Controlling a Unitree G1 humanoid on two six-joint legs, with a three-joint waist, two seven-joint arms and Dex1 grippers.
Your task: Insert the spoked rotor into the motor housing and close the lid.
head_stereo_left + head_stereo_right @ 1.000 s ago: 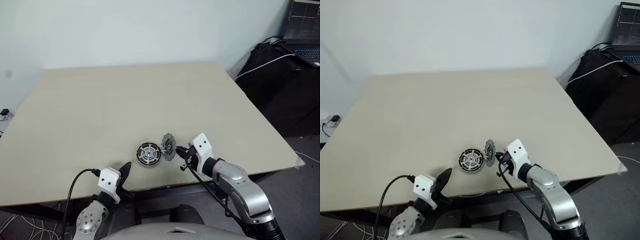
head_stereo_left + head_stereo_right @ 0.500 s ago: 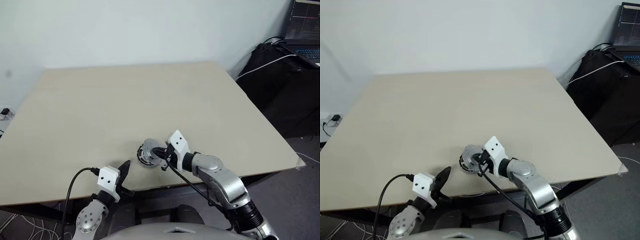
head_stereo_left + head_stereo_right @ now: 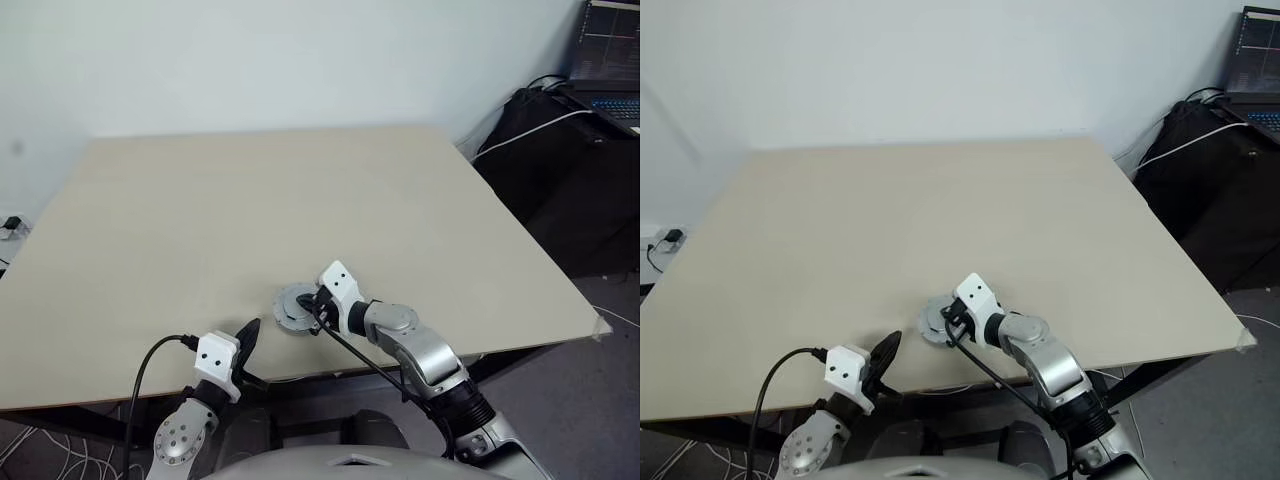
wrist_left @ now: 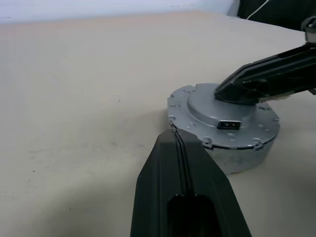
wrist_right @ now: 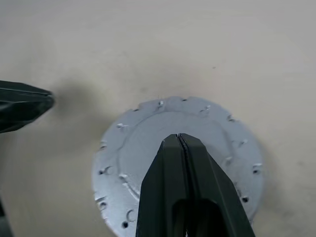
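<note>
Head stereo pair looks forward and down over the table (image 3: 250, 200), from well back. Both wrist cameras sit close, left one low and level, right one steeply downward, sharing the lid (image 4: 224, 123).

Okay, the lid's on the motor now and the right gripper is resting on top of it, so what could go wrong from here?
1. The shut right gripper presses the lid near its centre; a shift toward one side could tip it or leave it seated unevenly.
2. The assembly sits near the table front edge; a sideways push might slide it toward the drop.
3. The shut left gripper hovers close beside the lid without steadying it, so nothing would stop a skid.
</note>
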